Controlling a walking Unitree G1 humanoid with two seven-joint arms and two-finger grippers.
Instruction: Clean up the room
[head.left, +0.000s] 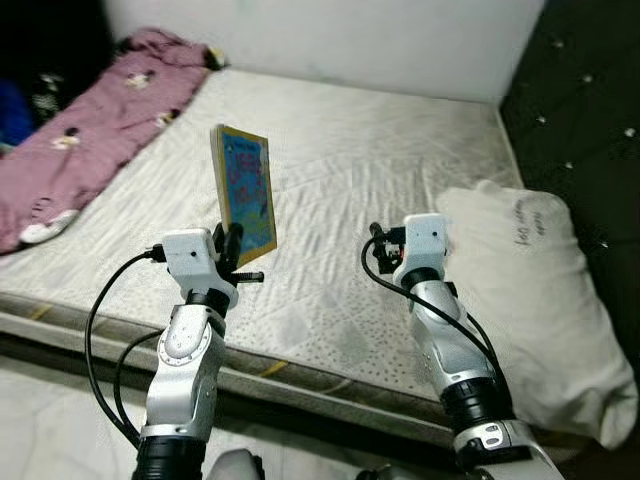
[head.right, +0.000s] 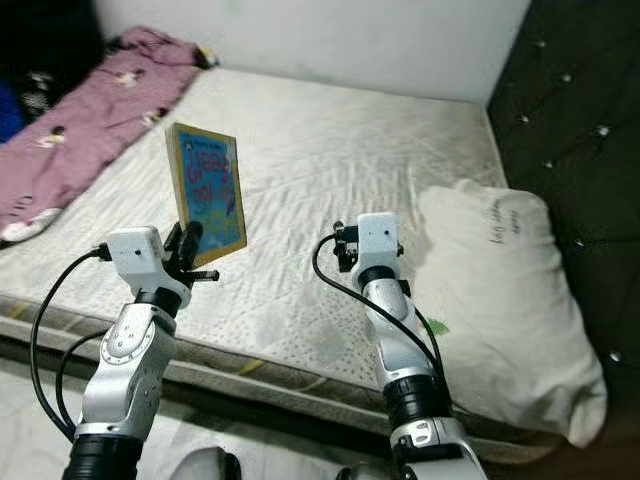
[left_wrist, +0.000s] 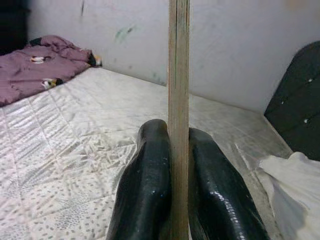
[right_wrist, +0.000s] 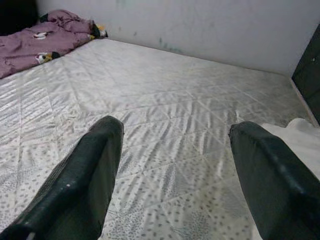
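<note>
Left claw (head.left: 232, 243): raised above the near edge of the bed, both black fingers (left_wrist: 145, 185) pressed against the two faces of a thin book (head.left: 245, 190), pinching its lower edge. Book: held upright, clear of the mattress, yellow-bordered cover with a blue and pink picture facing the robot's right; seen edge-on between the fingers in the left wrist view. Right claw (right_wrist: 175, 175): held up beside the left one, well apart from the book, fingers spread wide with nothing between them, pointing over the mattress. Mattress (head.left: 380, 170): pale, quilted, with a speckled pattern, bare across its middle. White pillow (head.left: 530, 300): lying at the robot's right side of the bed, next to a dark tufted headboard (head.left: 590, 110). Purple blanket (head.left: 90, 130): crumpled along the far left of the bed, printed with small cartoon figures. Wall (head.left: 350, 40): plain white, behind the bed.
</note>
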